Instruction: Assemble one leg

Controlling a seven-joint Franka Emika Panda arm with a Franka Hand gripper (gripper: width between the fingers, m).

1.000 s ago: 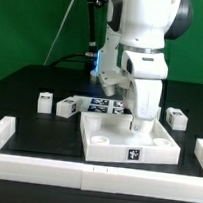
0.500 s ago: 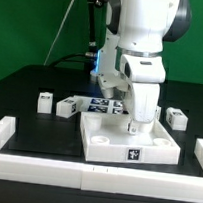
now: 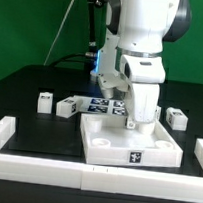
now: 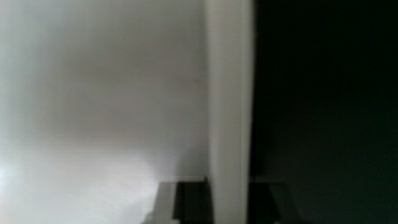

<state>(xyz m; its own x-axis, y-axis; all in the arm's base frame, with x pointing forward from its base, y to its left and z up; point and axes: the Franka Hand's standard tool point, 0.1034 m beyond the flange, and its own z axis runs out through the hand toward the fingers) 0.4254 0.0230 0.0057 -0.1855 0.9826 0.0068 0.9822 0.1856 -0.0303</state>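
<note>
Exterior view: the gripper (image 3: 136,119) points down, pinching the far side wall of the large white square piece (image 3: 116,143). Two spare legs (image 3: 44,102) stand at its 10 o'clock and one at its 2 o'clock.

Wrist view: blurred. The side wall shows as a pale strip between dark fingers (image 4: 178,205).

Three loose legs (image 3: 44,102) (image 3: 66,107) (image 3: 175,118), one square top (image 3: 121,135), one marker board (image 3: 101,105).

Even bright exterior view; wrist view blurred, half dark.
</note>
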